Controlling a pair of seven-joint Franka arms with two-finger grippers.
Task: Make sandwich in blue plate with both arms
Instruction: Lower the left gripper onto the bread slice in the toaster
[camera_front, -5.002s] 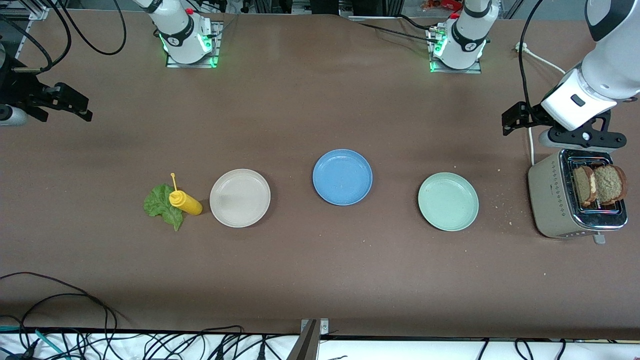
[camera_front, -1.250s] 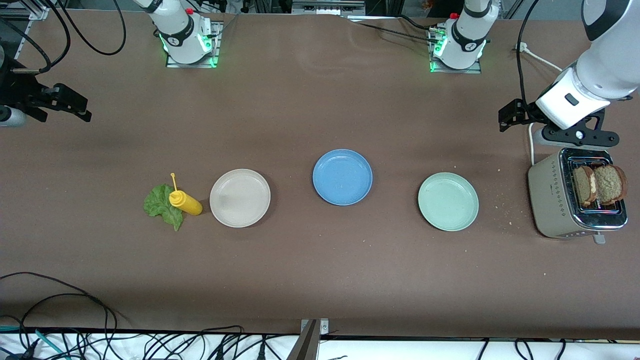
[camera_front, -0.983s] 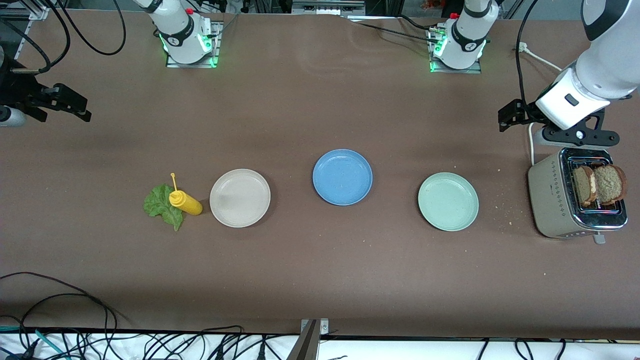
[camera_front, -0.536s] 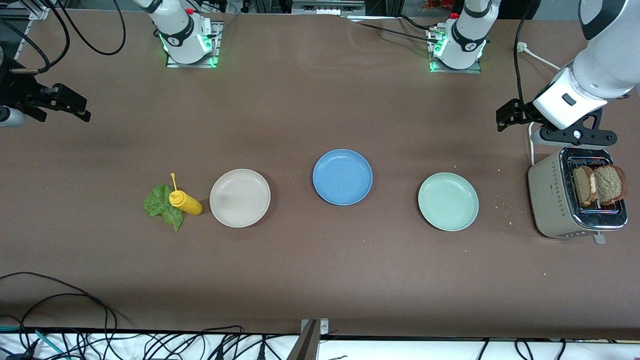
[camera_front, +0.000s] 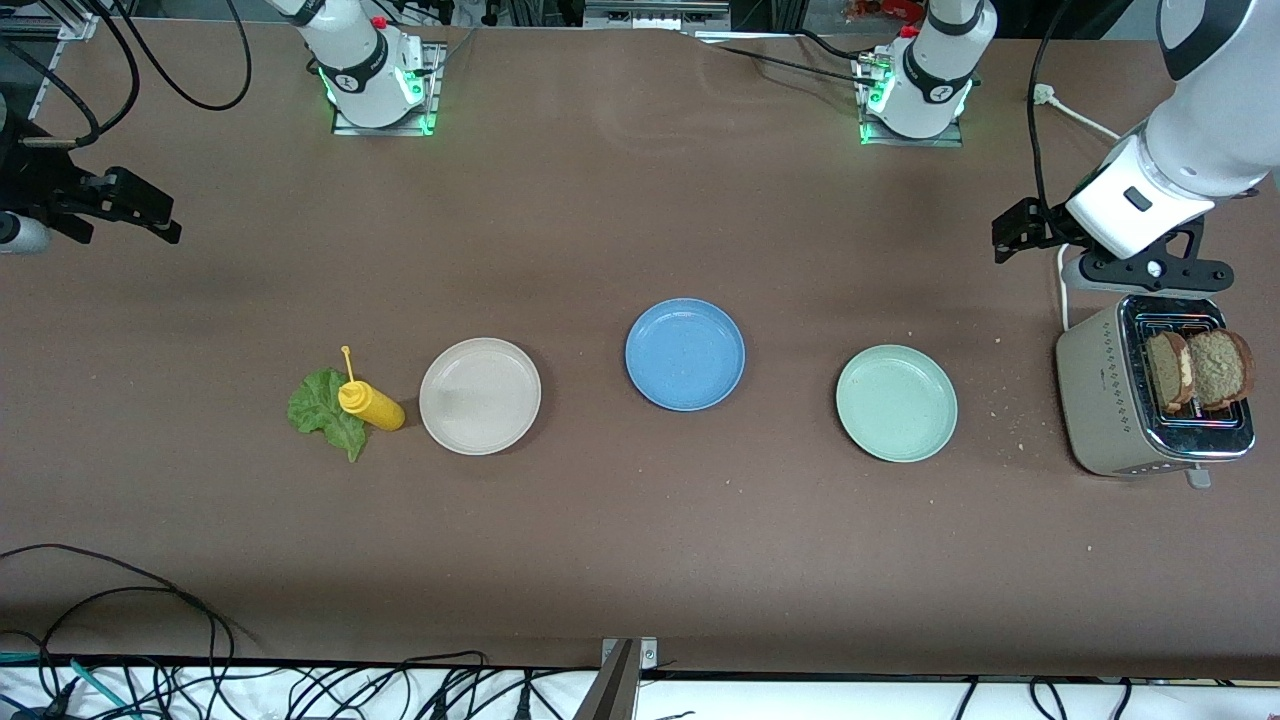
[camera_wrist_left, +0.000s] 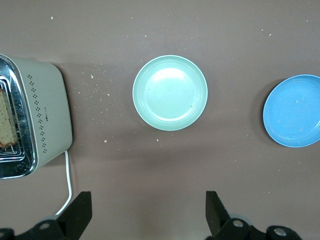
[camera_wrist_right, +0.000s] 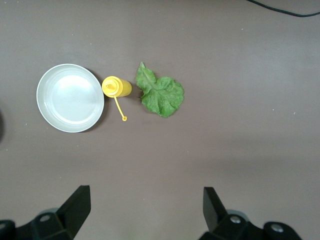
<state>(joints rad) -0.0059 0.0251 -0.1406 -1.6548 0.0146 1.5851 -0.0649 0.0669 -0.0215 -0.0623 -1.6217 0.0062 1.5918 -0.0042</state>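
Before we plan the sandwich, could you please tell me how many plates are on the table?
3. The blue plate sits mid-table; the beige-white plate lies toward the right arm's end, beside the yellow squeeze bottle; the mint-green plate lies toward the left arm's end, near the toaster.

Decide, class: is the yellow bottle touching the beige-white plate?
Apart. The front view shows a thin strip of bare table between the yellow bottle and the beige-white plate.

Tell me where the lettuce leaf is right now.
In the front view the lettuce leaf lies on the table toward the right arm's end, with the yellow squeeze bottle between it and the beige-white plate.
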